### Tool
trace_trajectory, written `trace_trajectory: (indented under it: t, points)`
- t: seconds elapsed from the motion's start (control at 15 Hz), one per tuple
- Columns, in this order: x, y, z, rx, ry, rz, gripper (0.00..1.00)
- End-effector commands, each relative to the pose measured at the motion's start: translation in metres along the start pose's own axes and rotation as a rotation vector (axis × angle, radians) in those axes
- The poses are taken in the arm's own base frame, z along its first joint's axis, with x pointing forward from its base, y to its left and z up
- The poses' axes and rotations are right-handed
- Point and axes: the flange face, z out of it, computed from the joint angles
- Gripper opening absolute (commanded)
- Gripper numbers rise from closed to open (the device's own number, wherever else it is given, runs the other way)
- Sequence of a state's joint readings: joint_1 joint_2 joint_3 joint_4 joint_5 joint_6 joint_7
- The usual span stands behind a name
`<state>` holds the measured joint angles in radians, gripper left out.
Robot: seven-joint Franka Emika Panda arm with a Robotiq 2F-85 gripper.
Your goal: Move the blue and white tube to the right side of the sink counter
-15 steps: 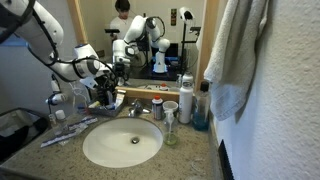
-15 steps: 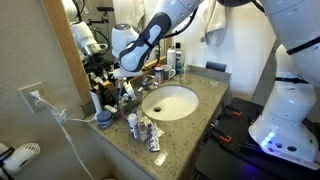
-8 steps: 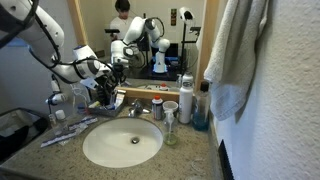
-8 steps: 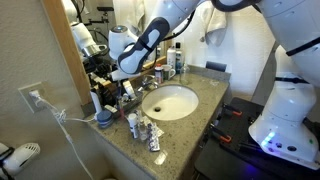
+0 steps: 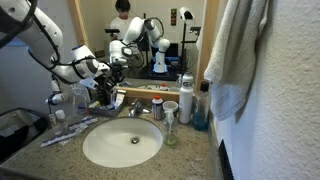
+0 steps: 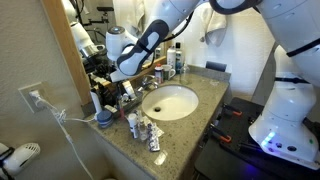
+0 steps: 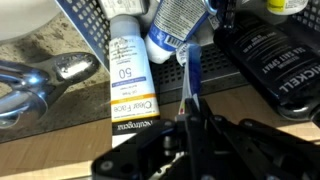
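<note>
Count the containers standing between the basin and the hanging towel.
5: silver bottle and blue bottle at the back, white cup and red-capped can beside them, clear soap bottle nearer. More may be hidden.

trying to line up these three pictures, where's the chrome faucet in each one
In an exterior view: the chrome faucet stands near the centre, just behind the white basin.
In an exterior view: it sits left of centre, on the far side of the basin, small and hard to make out.
Wrist view: chrome at the left edge.
Shared landmark: the speckled sink counter.

Open room above basin (image 5: 122, 143); faucet (image 5: 135, 108), cup (image 5: 170, 110), bottles (image 5: 186, 98) crowd counter (image 5: 195, 150) behind it.
</note>
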<state>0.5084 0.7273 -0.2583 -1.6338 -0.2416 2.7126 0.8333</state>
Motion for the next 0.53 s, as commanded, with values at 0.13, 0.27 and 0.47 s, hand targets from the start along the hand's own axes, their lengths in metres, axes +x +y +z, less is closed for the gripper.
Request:
trace_trajectory:
  t: [0.13,0.27,0.47]
  points:
    - [0.002,-0.012,-0.015,-0.009,0.055,-0.015,0.01]
    - [0.001,-0.016,-0.025,-0.005,0.082,-0.012,0.01]
    - [-0.001,-0.024,-0.044,-0.005,0.130,-0.004,0.01]
